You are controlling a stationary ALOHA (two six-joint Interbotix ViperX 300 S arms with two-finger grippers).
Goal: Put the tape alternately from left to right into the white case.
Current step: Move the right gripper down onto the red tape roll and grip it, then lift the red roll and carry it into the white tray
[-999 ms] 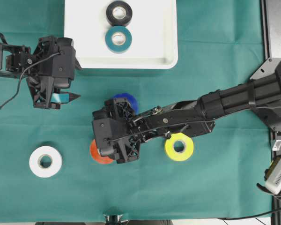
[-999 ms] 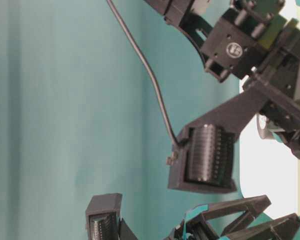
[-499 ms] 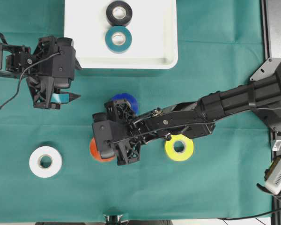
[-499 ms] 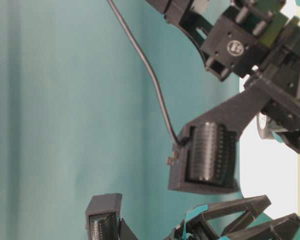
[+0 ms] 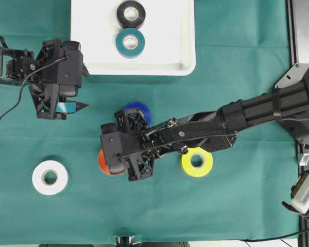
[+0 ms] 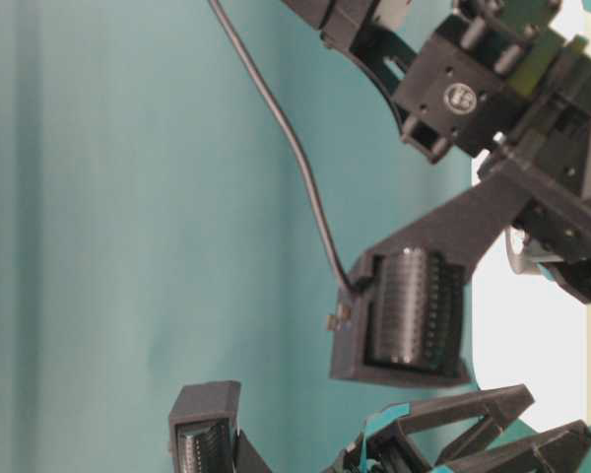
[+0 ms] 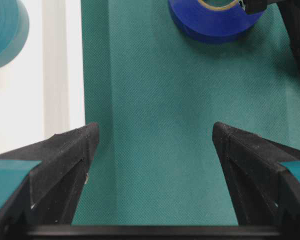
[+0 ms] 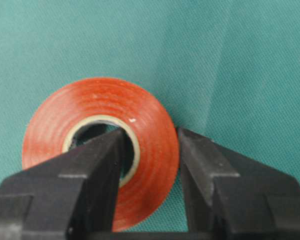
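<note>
red-orange roll (image 8: 100,150) flat, right pincer (image 8: 150,150) clamped

No readable text, label, brand or number shows on anything in these views except a round letter logo on the arm's joint.

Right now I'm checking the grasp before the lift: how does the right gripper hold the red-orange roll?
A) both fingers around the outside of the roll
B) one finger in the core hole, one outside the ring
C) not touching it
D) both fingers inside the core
B: in the right wrist view the right gripper pinches the wall of the red-orange roll, one finger in the core, the other outside.
</note>
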